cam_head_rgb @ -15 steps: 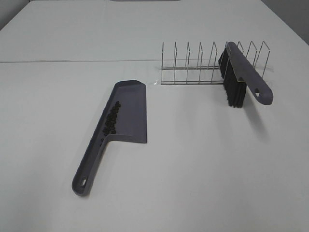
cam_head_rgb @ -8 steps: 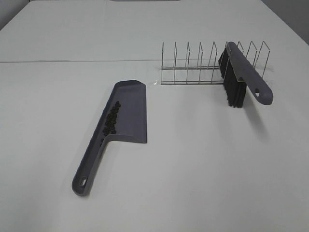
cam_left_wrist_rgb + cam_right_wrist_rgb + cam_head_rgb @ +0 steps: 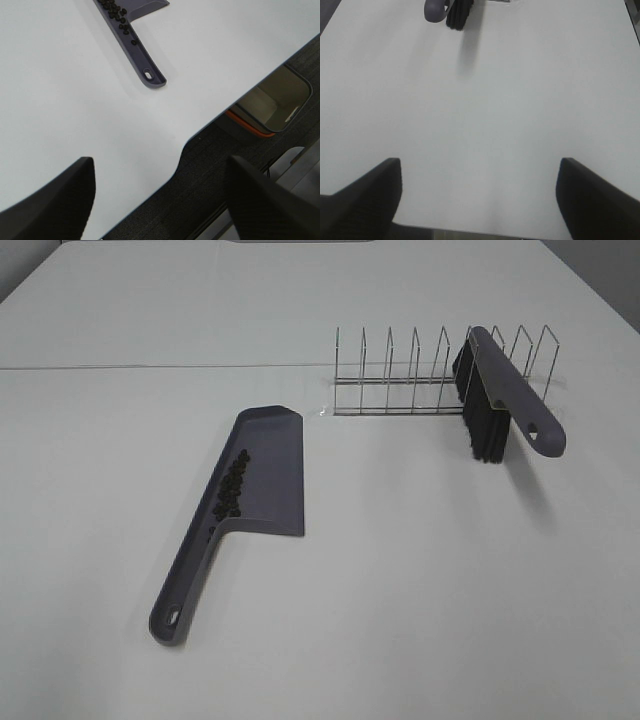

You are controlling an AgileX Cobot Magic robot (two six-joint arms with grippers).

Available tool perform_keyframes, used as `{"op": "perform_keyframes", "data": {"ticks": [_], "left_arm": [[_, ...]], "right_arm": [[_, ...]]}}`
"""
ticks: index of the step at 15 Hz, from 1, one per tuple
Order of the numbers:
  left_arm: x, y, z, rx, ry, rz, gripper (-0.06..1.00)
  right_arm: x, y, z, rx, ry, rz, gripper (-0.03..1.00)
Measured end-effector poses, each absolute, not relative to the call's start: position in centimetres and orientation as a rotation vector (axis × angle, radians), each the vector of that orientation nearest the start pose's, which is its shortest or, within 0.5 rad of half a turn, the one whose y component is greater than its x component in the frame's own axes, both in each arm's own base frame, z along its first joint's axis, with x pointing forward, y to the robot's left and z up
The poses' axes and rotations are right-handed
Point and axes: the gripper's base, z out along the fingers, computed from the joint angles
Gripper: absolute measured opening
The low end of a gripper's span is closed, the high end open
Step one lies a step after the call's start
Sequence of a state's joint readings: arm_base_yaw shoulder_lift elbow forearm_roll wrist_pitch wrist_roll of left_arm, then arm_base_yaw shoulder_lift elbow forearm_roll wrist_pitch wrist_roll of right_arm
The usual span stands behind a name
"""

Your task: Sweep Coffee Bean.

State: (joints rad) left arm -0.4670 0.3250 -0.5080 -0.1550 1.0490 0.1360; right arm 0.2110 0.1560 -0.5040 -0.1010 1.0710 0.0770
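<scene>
Beans are sitting inside the dustpan [image 3: 262,472] already, so I'm calling this basically done. The coffee bean [image 3: 231,487] cluster is lying in a dark line along the pan's raised side wall, running down toward where the handle starts, with one or two strays on the handle itself. I'm not seeing any loose ones on the white bench [image 3: 420,580] from the high camera, though tiny ones would be easy to miss. The brush [image 3: 497,405] is resting in the wire rack [image 3: 420,375] at the far side, bristles hanging down, well apart from the pan.

So what's left is looking like nothing much, maybe just parking the arms.

Both arms are hanging back at the near edge of the bench. Left pincer [image 3: 160,200] is standing spread wide, gripping nothing and touching nothing. Right pincer [image 3: 479,197] is the same, splayed wide over bare bench and empty.
</scene>
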Motion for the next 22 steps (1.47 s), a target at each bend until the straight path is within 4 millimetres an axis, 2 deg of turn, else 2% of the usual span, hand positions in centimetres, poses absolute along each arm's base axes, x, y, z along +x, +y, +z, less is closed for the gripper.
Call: {"op": "perform_keyframes", "data": {"ticks": [14,19,22], "left_arm": [[3.5,-3.1,27.5,0.674,2.265,-0.357,0.69],[4.1,-2.3,27.5,0.414,2.312,-0.248,0.69],[3.6,-1.6,27.7,0.268,2.283,-0.184,0.69]], "right_arm": [[1.9,0.0,27.7,-0.241,2.192,0.046,0.79],[1.9,0.0,27.7,-0.240,2.192,0.047,0.79],[1.9,0.0,27.7,-0.240,2.192,0.047,0.79]]}}
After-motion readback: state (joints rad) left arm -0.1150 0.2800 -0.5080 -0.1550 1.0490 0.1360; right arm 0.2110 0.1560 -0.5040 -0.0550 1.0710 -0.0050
